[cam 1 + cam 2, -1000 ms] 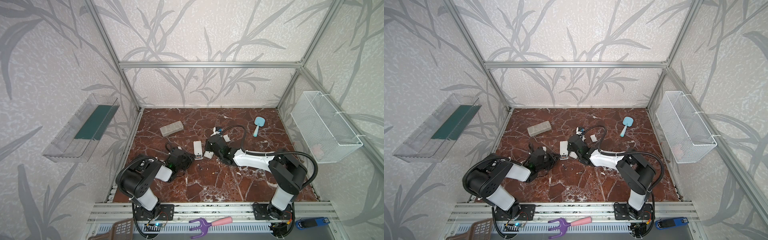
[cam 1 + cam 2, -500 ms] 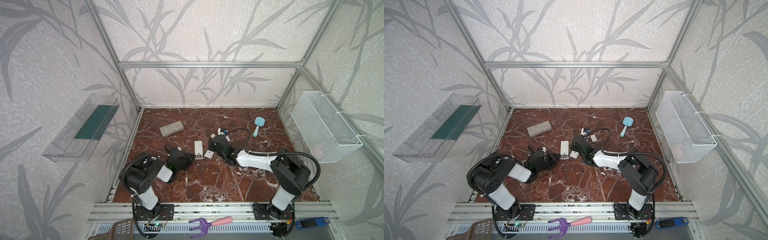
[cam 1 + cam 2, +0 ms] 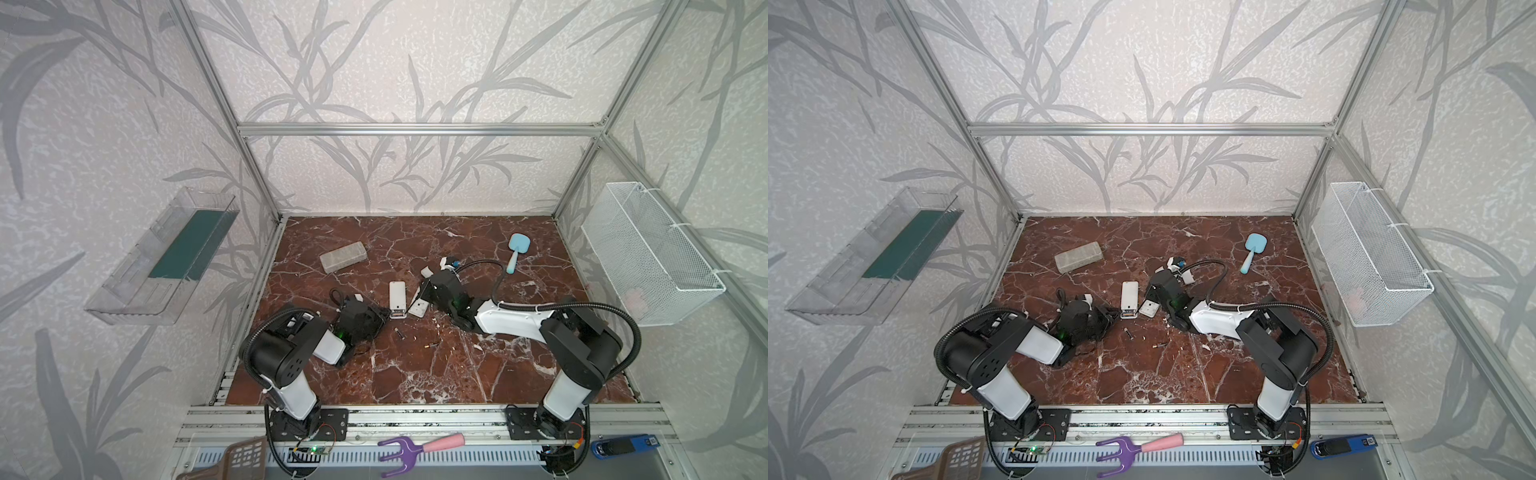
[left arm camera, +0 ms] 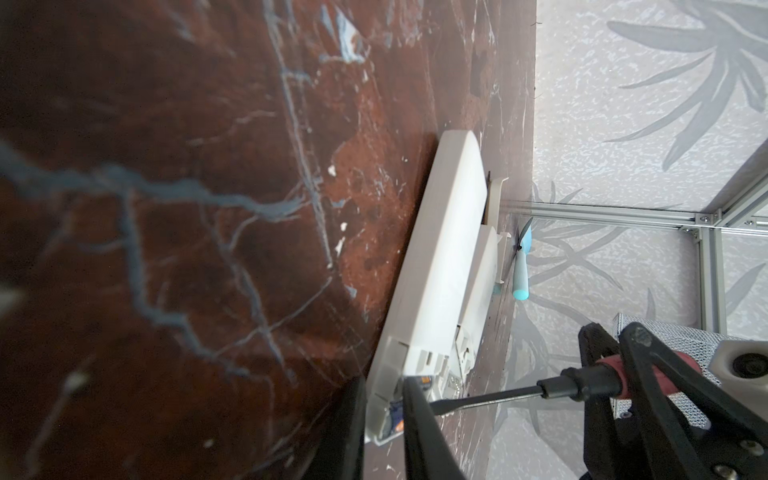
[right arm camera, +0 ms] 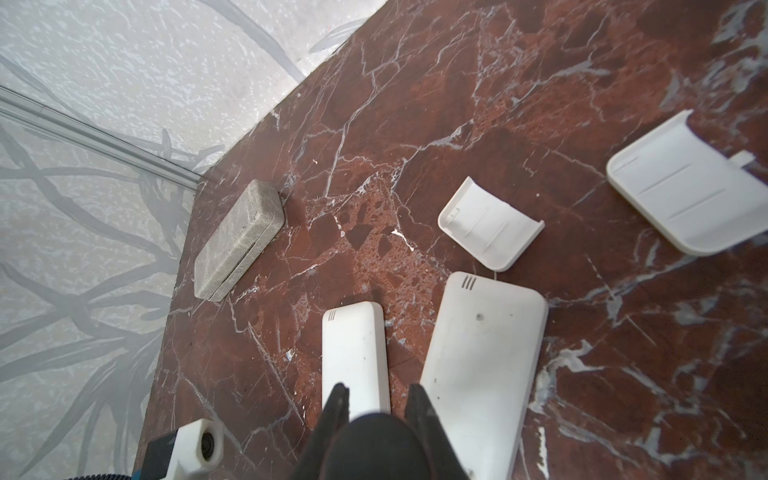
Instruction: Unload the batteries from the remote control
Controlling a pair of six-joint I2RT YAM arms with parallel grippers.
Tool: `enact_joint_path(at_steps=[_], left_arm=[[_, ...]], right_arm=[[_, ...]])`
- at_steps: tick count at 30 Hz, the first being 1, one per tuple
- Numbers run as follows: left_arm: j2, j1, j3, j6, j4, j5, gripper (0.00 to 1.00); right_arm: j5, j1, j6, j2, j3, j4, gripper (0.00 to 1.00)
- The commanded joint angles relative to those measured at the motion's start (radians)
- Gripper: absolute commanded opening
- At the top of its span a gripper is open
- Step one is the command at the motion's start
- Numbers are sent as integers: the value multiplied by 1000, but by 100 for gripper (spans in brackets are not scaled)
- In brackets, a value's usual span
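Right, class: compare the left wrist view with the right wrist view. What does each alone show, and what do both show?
Only left wrist: the left gripper pinching the narrow remote's open end, the screwdriver shaft pointing at it, a blue-handled tool. Only right wrist: the grey case. Both: the narrow remote, the wider remote beside it, the marble floor.

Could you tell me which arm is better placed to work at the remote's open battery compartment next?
Probably the right: the right end effector grips the screwdriver, whose tip points into the open end of the remote. The left end effector is clamped on that end, steadying it.
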Motion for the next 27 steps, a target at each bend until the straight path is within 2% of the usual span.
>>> enact_joint_path(at_steps=[1, 21, 27], left_arm=[[46, -51, -17, -14, -140, 95, 21], [0, -56, 0, 16, -208, 82, 21], [-49, -55, 27, 64, -309, 68, 21]], right_arm=[[-150, 36, 98, -21, 10, 149, 0], [-149, 27, 63, -52, 0, 123, 0], [-118, 20, -37, -117, -14, 46, 0]])
